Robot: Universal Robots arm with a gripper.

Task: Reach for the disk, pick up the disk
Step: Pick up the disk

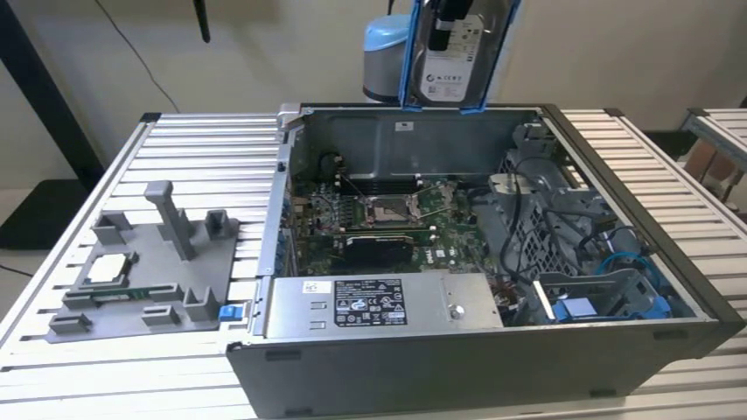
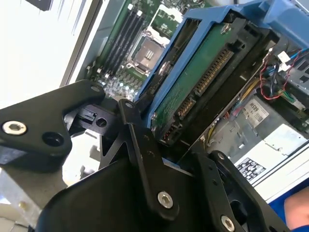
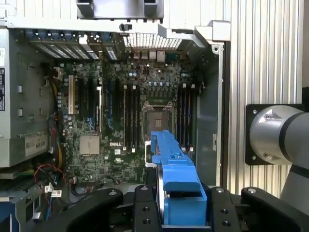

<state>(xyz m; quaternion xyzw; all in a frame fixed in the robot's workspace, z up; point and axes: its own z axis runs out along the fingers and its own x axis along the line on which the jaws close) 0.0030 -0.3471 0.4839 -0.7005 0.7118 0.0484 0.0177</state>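
**A:** What is the end effector (image 2: 181, 145) carrying?

**B:** It is gripping the disk (image 1: 450, 54), its black fingers (image 3: 145, 212) closed on the two broad faces. In the exterior view the disk is hanging in the air above the rear wall of the open computer case (image 1: 653, 262), clear of everything below.

**A:** What is it made of?

**B:** A flat rectangular slab: silver metal with a white printed label on one face, a green circuit board with a row of connector pins on the other, as the second wrist view is showing (image 2: 193, 89). A smooth blue plastic bracket (image 3: 176, 176) is framing its edges.

**A:** And its orientation?

**B:** It is standing on end, its long axis roughly vertical and the labelled face turned toward the exterior camera. The end effector is holding the upper part, so most of the slab is hanging below the grip.

**A:** What is underneath?

**B:** The grey sheet-metal case is lying open on a ribbed aluminium desk (image 1: 175, 149), exposing a dark green motherboard (image 3: 125, 121) and a grey power supply (image 1: 386, 302) with a sticker. A grey plastic fixture (image 1: 146, 271) is sitting on the desk at the exterior view's left.
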